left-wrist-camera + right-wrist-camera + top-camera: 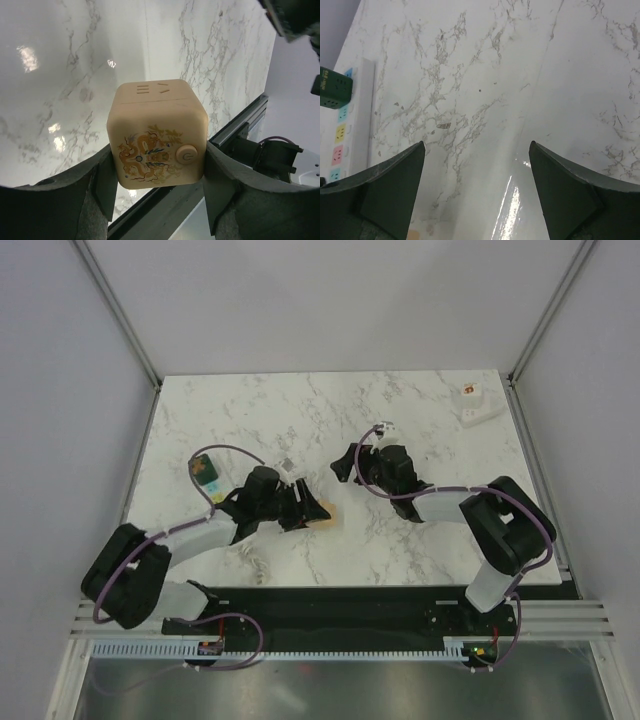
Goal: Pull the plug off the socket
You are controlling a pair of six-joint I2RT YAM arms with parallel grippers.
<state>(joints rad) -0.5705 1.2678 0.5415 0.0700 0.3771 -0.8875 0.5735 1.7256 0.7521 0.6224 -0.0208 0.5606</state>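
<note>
Left claw (pixel 160 187) — one cream cube (pixel 157 135)

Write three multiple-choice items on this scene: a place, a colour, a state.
1. Where on the table does the green block sit?
A. Left side
B. Far right corner
C. Between the pincers

2. What colour is the cube in the left pincer?
A. Blue
B. Beige
C. Black

3. How is the right pincer?
A. Shut on the cube
B. Shut on a cable
C. Open, empty

1 A: the top view shows it near the left edge.
2 B: beige faces fill the left wrist view.
3 C: its fingers stand apart over bare table.
</note>
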